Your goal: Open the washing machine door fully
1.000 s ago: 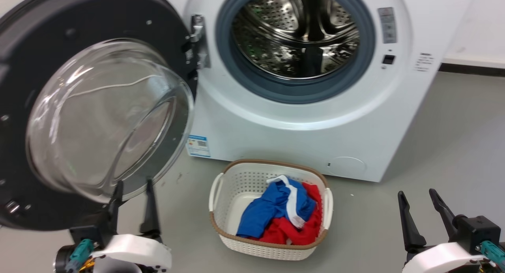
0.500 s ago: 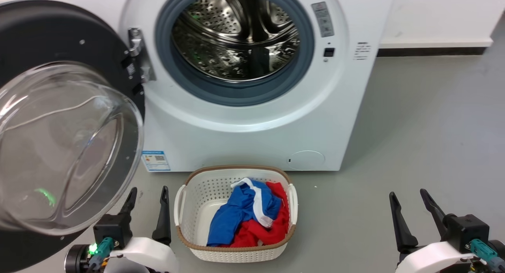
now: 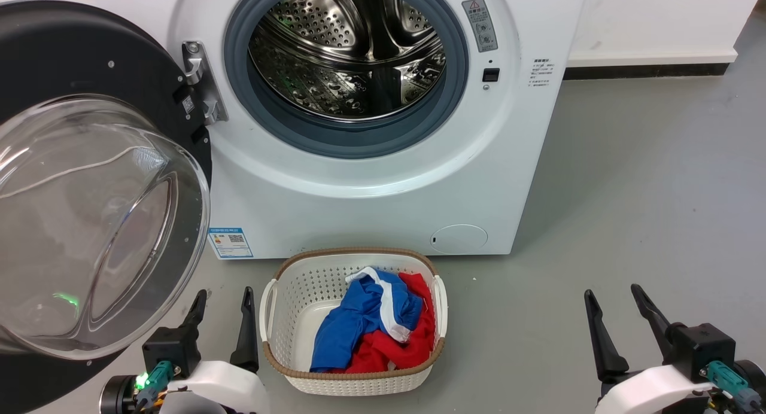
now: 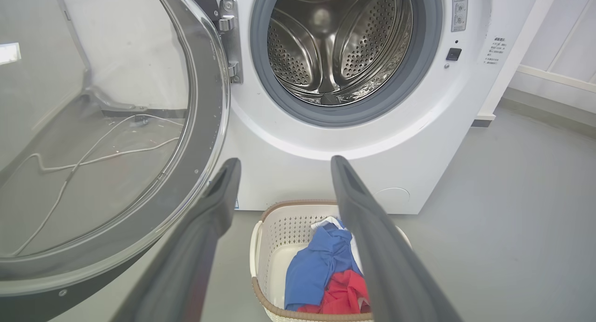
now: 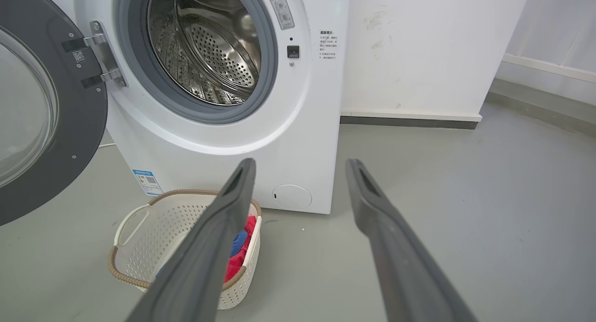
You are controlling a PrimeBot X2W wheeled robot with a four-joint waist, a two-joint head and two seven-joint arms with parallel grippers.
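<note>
Both sets of fingers are sitting spread apart, gripping nothing. The left gripper (image 3: 223, 294) is hovering at 7 o'clock in the head view, just beside the door's lower rim, and the right gripper (image 3: 612, 291) is over bare floor (image 3: 646, 180) at 5. The washing machine door (image 3: 96, 222) is hanging wide open at 9 o'clock, its glass bowl bulging toward the camera. It's hinged to the washing machine (image 3: 371, 192) at 12. A white basket (image 3: 353, 253) of red and blue clothes (image 3: 371, 333) is sitting at 6.

Grey floor (image 3: 646, 180) meets white wall (image 5: 433, 47), dark skirting (image 3: 646, 72).
</note>
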